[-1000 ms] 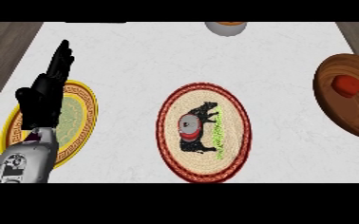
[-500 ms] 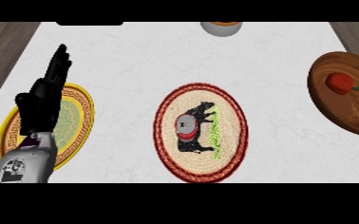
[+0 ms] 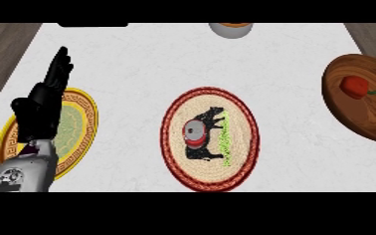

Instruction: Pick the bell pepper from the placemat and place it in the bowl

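The bell pepper [image 3: 355,85] is seen in the wooden bowl [image 3: 341,110] at right, not on the placemat [image 3: 213,99]. The left hand [image 3: 43,107] is rested open, fingers straight, nothing held. Pepper judged light, glossy, slippery; best taken round its body.

**Black above, grey below: the one limb in view**

Only the left limb shows, over the left part of the yellow plate [image 3: 89,124]. The left robot hand [image 3: 37,113] is matt black all over, with a blocky palm and slim, tapering fingers [image 3: 57,69] whose tips lie beyond the plate's upper rim. Over the plate's lower left, a narrow wrist [image 3: 32,150] shows a small patch of purple and white between the black and the grey. Below the plate's lower edge comes the forearm [image 3: 26,173], a rounded light grey shell with a faint sheen. It bears a few small dark dots and marks near its left side, too small to tell what they are.
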Motion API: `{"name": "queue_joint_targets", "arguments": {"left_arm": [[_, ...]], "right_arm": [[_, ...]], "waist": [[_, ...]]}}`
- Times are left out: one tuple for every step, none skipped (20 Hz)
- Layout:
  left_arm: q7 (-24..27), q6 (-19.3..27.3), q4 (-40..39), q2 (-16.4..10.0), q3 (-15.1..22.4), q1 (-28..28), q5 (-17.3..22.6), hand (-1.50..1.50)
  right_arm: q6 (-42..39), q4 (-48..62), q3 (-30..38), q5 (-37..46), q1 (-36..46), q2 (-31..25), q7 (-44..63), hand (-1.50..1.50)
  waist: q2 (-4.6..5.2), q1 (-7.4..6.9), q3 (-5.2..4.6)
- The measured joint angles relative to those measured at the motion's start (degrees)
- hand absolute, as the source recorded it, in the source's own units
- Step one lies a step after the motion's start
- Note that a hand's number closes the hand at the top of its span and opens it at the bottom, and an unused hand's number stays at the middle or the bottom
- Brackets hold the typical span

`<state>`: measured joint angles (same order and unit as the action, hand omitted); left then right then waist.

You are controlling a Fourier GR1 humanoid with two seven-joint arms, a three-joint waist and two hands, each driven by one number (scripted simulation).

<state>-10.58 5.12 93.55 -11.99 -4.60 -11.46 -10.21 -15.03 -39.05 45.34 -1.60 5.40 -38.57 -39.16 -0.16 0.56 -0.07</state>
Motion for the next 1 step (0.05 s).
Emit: {"name": "queue_joint_targets", "arguments": {"left_arm": [[-0.2, -0.5, -0.5, -0.3, -0.5, -0.6, 0.3, 0.0]], "right_arm": [[-0.2, -0.6, -0.2, -0.4, -0.8, 0.1, 0.1, -1.5]], "waist": [[0.03, -0.07, 0.01]]}}
